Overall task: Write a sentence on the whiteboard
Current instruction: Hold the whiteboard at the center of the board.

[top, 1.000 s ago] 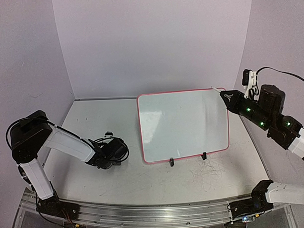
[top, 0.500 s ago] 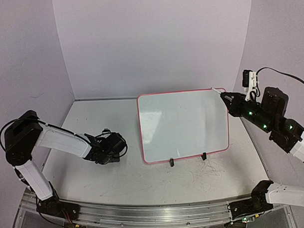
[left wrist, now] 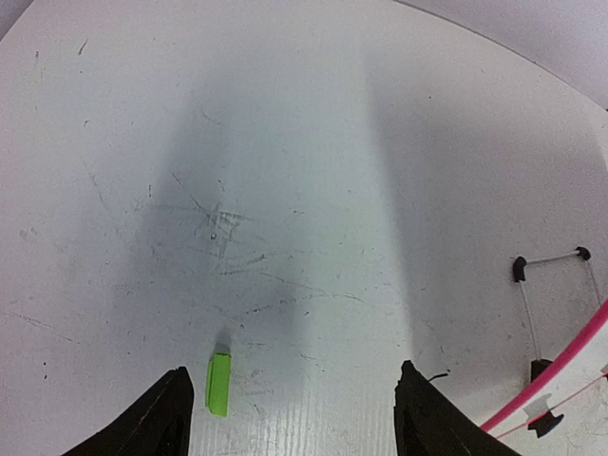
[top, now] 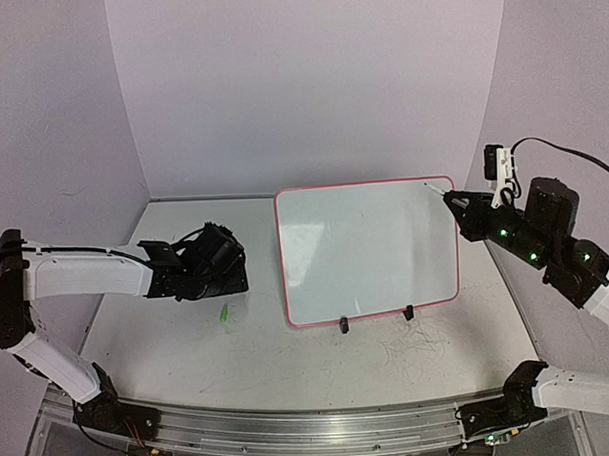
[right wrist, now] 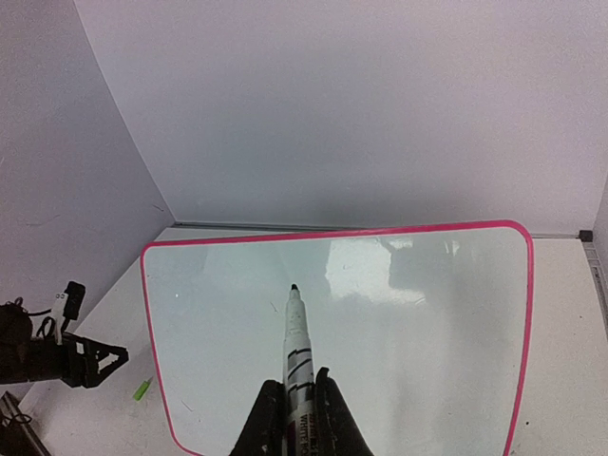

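Observation:
The whiteboard [top: 365, 251], glossy white with a pink-red rim, stands tilted at mid-table on two black clip feet [top: 343, 325]. No sentence shows on its surface. My right gripper [top: 458, 200] is shut on a white marker [top: 438, 189] whose uncapped tip points at the board's upper right corner. In the right wrist view the marker [right wrist: 297, 337] sticks out between the fingers [right wrist: 269, 418] above the whiteboard [right wrist: 427, 313]. My left gripper [top: 229, 281] is open over the table, nothing between its jaws. A small green cap [left wrist: 218, 384] lies on the table near its left fingertip [left wrist: 169, 408].
The green cap [top: 223, 313] lies left of the board's near corner. Grey scribble marks [top: 413, 339] cover the table in front of the board. Purple walls close in the back and both sides. The board's corner and clip feet [left wrist: 541, 366] show at the left wrist view's right edge.
My left gripper has opened and risen, leaving the green cap lying on the table. The right arm with the marker has shifted only slightly.

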{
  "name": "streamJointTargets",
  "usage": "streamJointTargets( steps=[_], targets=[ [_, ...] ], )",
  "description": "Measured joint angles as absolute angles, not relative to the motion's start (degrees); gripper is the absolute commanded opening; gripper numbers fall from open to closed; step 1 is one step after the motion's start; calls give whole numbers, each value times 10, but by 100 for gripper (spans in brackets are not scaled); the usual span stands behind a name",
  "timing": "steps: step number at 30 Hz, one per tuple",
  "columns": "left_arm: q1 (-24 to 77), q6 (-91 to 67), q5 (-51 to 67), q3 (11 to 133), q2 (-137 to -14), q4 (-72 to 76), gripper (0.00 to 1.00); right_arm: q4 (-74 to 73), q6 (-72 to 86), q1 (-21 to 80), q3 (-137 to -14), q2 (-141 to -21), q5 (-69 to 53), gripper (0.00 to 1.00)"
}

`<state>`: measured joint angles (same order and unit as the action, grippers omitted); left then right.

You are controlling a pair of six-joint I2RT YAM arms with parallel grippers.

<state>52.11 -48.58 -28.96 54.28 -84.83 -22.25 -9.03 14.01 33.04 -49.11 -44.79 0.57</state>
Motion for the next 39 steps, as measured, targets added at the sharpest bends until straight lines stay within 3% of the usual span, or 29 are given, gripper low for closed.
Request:
streamJointTargets(
  steps=[13,26,39],
  targets=[
    [437,-408,-150,578,-747,-219,81,-29,142,330,-434,-349,47,0],
    [301,-310,95,558,-742,-89,82,-1,103,344,-475,-527,53,0],
    [303,-266,241,581,-842,55,80,78,58,527,-532,-721,103,0]
  ],
)
